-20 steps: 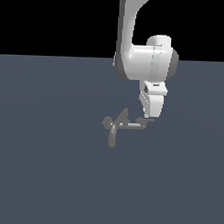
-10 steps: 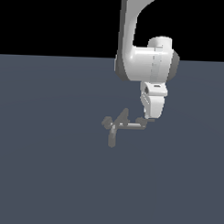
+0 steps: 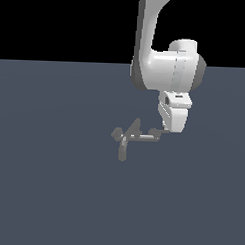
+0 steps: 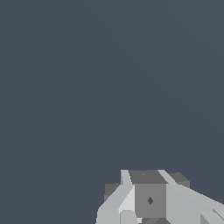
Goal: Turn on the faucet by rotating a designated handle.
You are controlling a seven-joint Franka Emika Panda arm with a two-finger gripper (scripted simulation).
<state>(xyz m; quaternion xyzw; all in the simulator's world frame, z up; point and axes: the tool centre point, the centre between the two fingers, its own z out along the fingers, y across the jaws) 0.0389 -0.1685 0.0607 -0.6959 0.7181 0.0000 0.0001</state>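
Fingers [image 3: 170, 130] hang at the handle [image 3: 155, 132], on the exterior view's right end of the faucet [image 3: 129, 137]; whether they are parted or closed on it cannot be told. In the wrist view only pale grey blocks of the fingers [image 4: 148, 199] show over the dark surface [image 4: 87, 87]. The faucet's long bar lies level, running toward the exterior view's left to the bent spout, which points down toward the camera. Its fin stands upright behind. The white arm [image 3: 169, 71] rises beyond.

The gripper [image 3: 168, 130] hides the handle [image 3: 155, 132] tip.
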